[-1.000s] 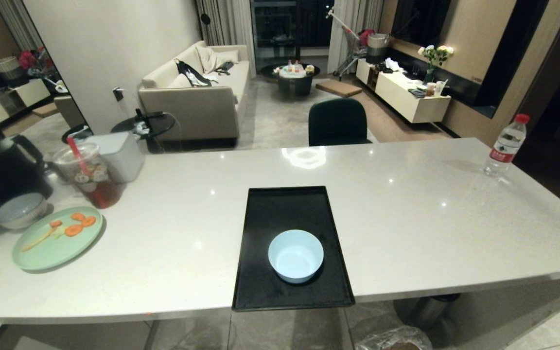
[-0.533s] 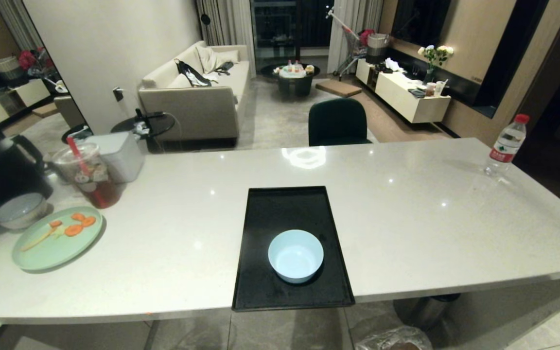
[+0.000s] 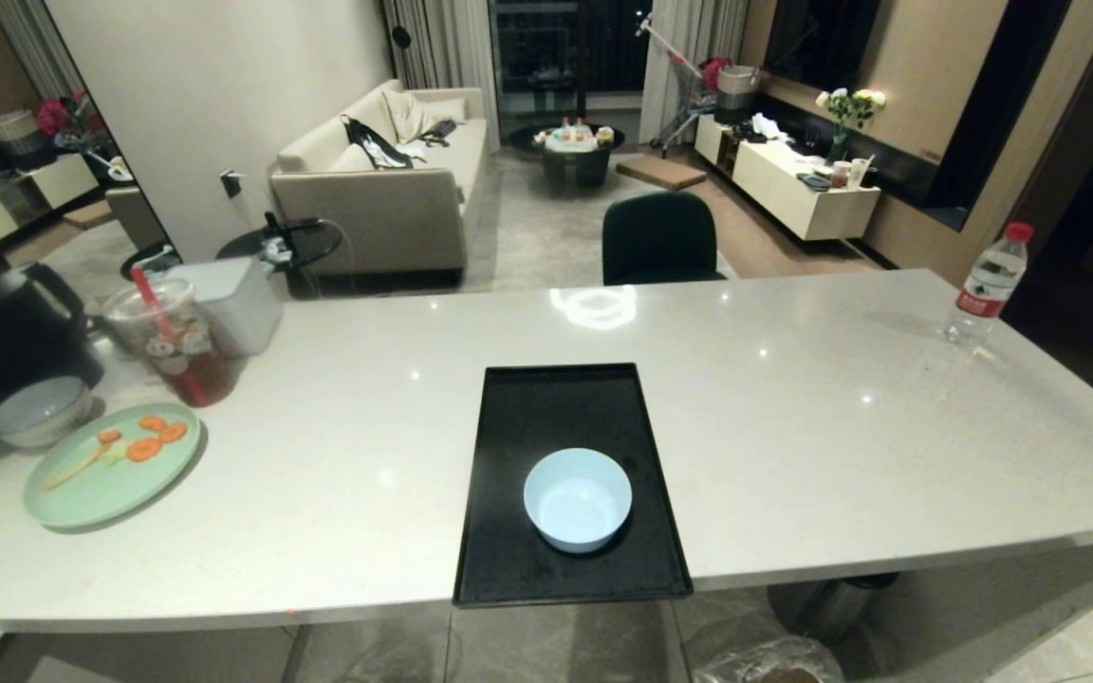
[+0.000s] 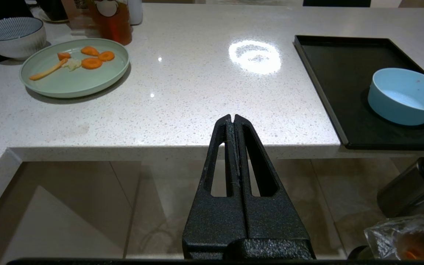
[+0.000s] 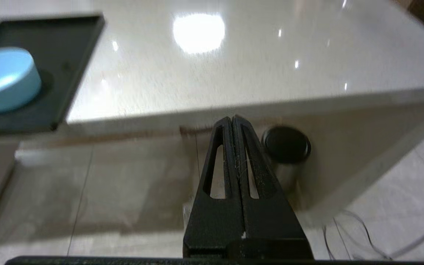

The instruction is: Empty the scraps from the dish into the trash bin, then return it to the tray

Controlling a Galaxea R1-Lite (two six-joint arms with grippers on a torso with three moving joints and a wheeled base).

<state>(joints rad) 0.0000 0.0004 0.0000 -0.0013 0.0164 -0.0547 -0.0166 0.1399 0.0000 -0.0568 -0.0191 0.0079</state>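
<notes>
Across the head views nothing on the counter [image 3: 793, 427] has shifted; the bowl [image 3: 577, 499] sits upright in the near half of the tray [image 3: 556, 398], a little toward the tray's right edge, exactly where it sat a second ago; the tray lies at the counter's near edge, its near rim overhanging slightly; the bowl looks empty and clean inside, bar a faint speck or two.

The only sign of motion is the smear in the right wrist view: the right gripper [image 5: 233, 121] hangs above and in front of the counter's near edge, fingers pressed flat together, holding nothing, and appears to be swinging; the left gripper [image 4: 233, 119] also hangs above the near edge's height, pinched shut and empty, sharp and apparently idle.

The bin [image 3: 765, 664] with its crinkly bag stands on the floor under the near edge, right of the tray; something orange shows inside the bag in the left wrist view, so the scraps seem to be in it already.

Judged from that, both halves of the task look done for this bowl, and the right arm seems to be folding away; carrot slices [image 3: 143, 441] lie on the green plate [image 3: 91, 493] near the counter's left edge, beside a ribbed bowl [image 3: 34, 410], but those are not this task's dish.
</notes>
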